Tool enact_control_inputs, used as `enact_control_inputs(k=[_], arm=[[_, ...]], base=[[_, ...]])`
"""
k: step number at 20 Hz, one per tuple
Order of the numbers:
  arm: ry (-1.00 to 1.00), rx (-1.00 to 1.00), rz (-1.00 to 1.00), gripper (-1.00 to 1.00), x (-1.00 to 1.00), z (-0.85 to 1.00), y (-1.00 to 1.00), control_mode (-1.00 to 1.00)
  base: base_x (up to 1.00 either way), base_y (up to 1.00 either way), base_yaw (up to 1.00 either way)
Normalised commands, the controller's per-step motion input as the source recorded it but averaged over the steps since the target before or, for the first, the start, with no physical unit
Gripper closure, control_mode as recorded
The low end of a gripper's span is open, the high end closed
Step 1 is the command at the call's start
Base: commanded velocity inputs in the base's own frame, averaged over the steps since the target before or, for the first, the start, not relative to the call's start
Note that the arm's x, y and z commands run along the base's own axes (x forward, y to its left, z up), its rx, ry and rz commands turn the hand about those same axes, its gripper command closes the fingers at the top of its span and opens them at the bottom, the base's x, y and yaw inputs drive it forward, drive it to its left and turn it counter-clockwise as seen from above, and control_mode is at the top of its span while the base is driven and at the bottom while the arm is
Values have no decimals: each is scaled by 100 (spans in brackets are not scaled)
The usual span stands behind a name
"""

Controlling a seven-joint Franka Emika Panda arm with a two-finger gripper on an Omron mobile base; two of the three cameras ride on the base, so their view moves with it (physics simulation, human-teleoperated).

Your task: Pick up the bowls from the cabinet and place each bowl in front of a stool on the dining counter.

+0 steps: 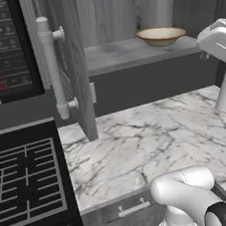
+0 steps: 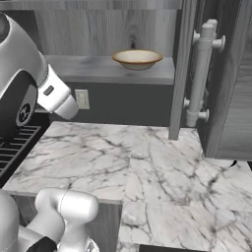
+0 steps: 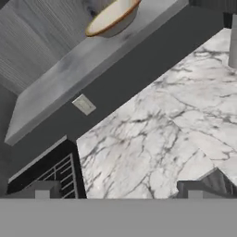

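**Cream bowl on cabinet shelf, gripper empty and spread**

You've got the cream-tan bowl (image 1: 160, 35) sitting upright on the shelf (image 1: 127, 53) of the open grey cabinet (image 2: 88, 24). In the right base view it's toward the right half of the shelf, near the open door (image 2: 178, 69). The hand view has the bowl at its top edge, tilted because the camera is rolled. Nothing touches the bowl.

Your gripper (image 3: 118, 190) is spread wide, its two dark fingertips (image 3: 42, 190) far apart at the bottom of the hand view, nothing between them. It hangs over the marble worktop (image 1: 153, 140), well apart from the bowl.

The cabinet door stands open with its light-grey bar handle (image 1: 52, 67) facing you. Below the shelf runs a dark back wall with a small outlet plate (image 2: 81, 99). The black stove (image 1: 25, 181) adjoins the worktop on the left, with the black microwave (image 1: 1, 46) above it. Part of your own white arm is at the right edge of the left base view.
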Motion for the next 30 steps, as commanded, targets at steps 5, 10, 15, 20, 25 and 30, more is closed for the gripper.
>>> enact_control_inputs(k=[5,10,15,20,25,30], arm=[[-14,-32,7,-100,37,1,-29,-100],[1,-19,24,-100,68,0,-17,-100],[0,-8,27,-100,48,0,-8,-100],[-9,-13,13,-100,32,0,0,-100],[-17,-40,-5,-100,28,-1,32,-100],[-8,-38,-13,-100,12,-1,34,-100]], base=[[0,0,0],[0,0,0],[0,0,0],[0,0,0],[0,0,0],[0,0,0]])
